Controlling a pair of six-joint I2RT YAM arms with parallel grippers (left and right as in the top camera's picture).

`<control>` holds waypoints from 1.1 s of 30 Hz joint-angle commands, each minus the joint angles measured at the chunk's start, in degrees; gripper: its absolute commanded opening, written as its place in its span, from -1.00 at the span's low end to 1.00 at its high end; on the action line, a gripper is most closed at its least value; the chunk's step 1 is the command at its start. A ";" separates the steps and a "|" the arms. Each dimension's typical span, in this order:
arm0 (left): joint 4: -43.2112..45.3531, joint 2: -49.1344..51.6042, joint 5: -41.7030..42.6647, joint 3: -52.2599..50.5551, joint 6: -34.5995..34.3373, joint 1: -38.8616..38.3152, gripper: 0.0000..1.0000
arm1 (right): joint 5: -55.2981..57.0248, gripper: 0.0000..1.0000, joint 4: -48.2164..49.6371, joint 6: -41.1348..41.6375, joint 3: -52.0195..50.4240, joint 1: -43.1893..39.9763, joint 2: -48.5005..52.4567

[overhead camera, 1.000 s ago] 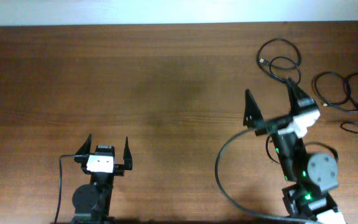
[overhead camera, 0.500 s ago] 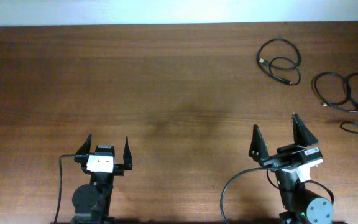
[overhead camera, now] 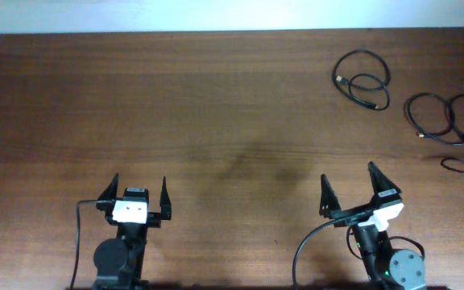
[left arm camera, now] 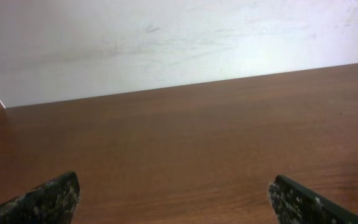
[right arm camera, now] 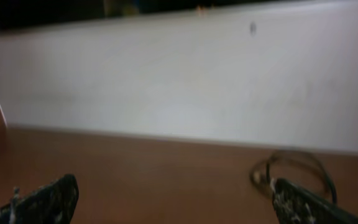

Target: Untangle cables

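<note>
**Item: cables, black, thin, three lots, on bench**

- **Lot 1, small coil:** a loose loop with a smaller loop inside it and metal-tipped plug ends. It lies ahead of the right gripper and slightly to its right, well apart from it. The right wrist view shows a coil low and to the right of the fingers, in front of the pale wall; most likely this one.
- **Lot 2, double-loop coil:** two overlapping loops, ahead of the right gripper and farther to its right. It sits near Lot 1 without touching it.
- **Lot 3, edge cord:** a short visible stretch to the right of the right gripper, running out of frame, so its full extent cannot be told.

**Grippers:** the right gripper has its jaws spread fully wide and holds nothing. The left gripper is likewise spread wide and empty. Every lot is far to its right, and its wrist view shows only bare bench and wall.

**Handling (judged):** the cords look light, limp and springy, and a loop is likely to drag its neighbours along when lifted. They lie flat on the wood, so the fingers must close low. The best hold is a single strand on an outer arc, or just behind a plug, away from the crossings. The plug tips look small and are better not pinched directly.
</note>
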 commanded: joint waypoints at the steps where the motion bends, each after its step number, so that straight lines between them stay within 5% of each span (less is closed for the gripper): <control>1: -0.39 -0.50 -0.39 -0.09 0.52 0.37 0.98 | 0.70 0.97 -3.69 0.39 -0.31 -0.15 -2.16; 10: -0.39 -0.50 -0.39 -0.09 0.52 0.37 0.98 | 0.57 0.97 -13.97 0.13 -0.31 -0.04 -2.16; 22: -0.39 -0.50 -0.39 -0.09 0.52 0.37 0.98 | 4.39 0.97 -13.66 -15.04 -0.31 -0.15 -2.16; 27: -0.39 -0.50 -0.37 -0.09 0.52 0.37 0.98 | 15.82 0.98 -12.63 -10.16 -0.31 -0.22 -2.16; 33: -0.39 -0.50 -0.39 -0.09 0.52 0.37 0.98 | 16.24 0.98 -12.63 -6.99 -0.31 -5.81 -2.16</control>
